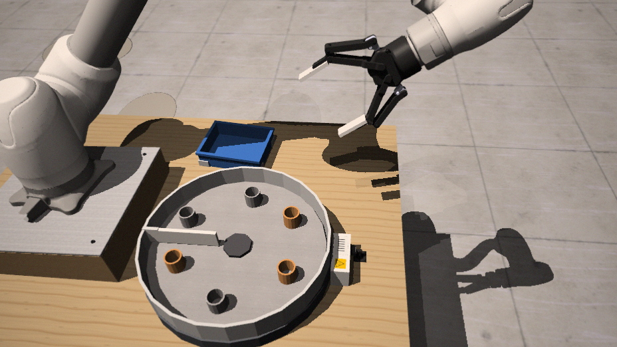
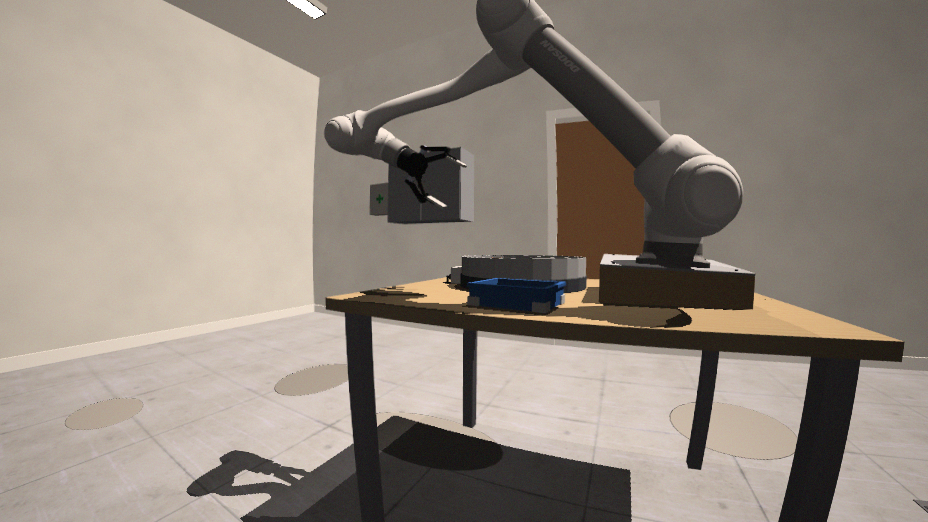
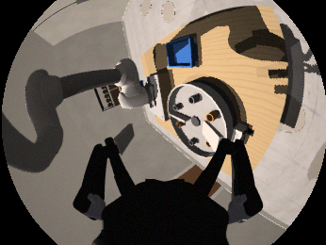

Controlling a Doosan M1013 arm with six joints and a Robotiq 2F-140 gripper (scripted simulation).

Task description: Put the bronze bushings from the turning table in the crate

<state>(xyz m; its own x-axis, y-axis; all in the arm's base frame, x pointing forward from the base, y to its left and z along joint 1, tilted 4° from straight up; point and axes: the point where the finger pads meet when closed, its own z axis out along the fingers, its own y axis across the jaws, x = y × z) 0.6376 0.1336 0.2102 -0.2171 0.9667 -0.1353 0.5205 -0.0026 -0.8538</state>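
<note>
Bronze bushings (image 1: 292, 217) (image 3: 213, 116) stand apart inside the turning table's rim (image 1: 330, 254) (image 3: 171, 110); the fingers (image 1: 352, 125) (image 2: 436, 201) are wide open.

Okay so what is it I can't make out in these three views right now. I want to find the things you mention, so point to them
- Exterior: the bushings, hidden by the wall of the turning table (image 1: 233, 331) (image 2: 506, 267) (image 3: 171, 123).
- Wrist: one bronze bushing (image 1: 286, 272) (image 3: 208, 144), mostly behind a pincer (image 1: 325, 101) (image 2: 451, 181) (image 3: 167, 128) finger.
- Top: the arm's upper joints, cut off by the top edge.
</note>
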